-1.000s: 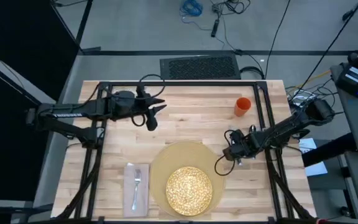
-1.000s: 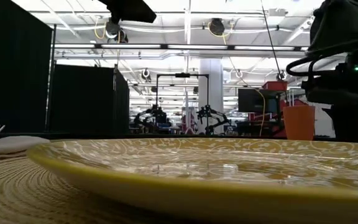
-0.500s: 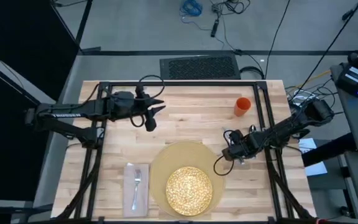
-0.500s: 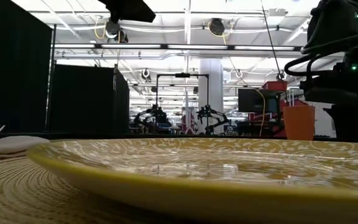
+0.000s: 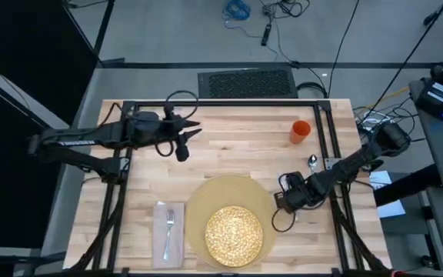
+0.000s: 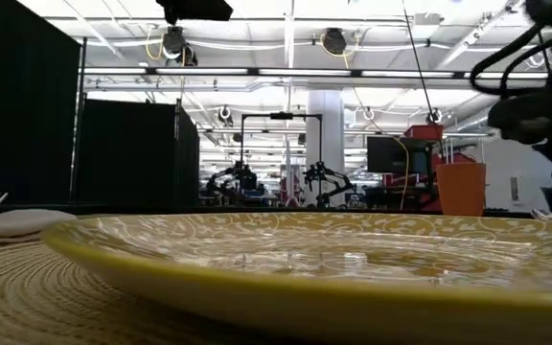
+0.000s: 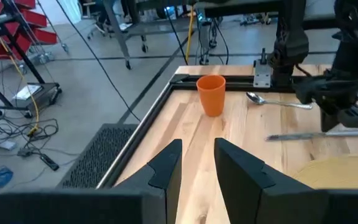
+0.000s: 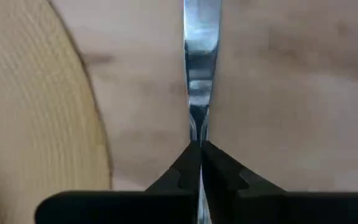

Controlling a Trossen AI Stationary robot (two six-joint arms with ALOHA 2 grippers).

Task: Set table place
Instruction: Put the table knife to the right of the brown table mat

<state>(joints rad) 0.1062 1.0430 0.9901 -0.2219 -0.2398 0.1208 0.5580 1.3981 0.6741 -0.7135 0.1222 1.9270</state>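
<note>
- High view: the table [image 5: 229, 150] is seen as a pale plank top inside a black frame. A round tan placemat [image 5: 223, 192] lies at the near edge, and a yellow speckled plate [image 5: 234, 235] rests on its near part. A beige napkin [image 5: 169, 230] lies just beside the placemat, with a fork [image 5: 169, 228] on top. An orange cup [image 5: 300, 131] stands near the far right corner, and a spoon [image 5: 312, 161] lies nearer, by the right frame rail. The right gripper [image 5: 285, 200] is held low beside the placemat's right edge. The left gripper [image 5: 186, 137] hangs over the far left part of the table.
- Low view: the plate [image 6: 305, 259] fills the foreground on the woven placemat [image 6: 36, 297]; the cup [image 6: 462, 188] stands behind it.
- Left wrist view: the left gripper [image 7: 197, 163] is parted and nothing is gripped. The cup [image 7: 211, 94], spoon [image 7: 277, 102] and knife [image 7: 316, 134] are seen ahead.
- Right wrist view: the right gripper [image 8: 200, 163] is closed on the silver knife [image 8: 200, 59], beside the placemat [image 8: 36, 118].
</note>
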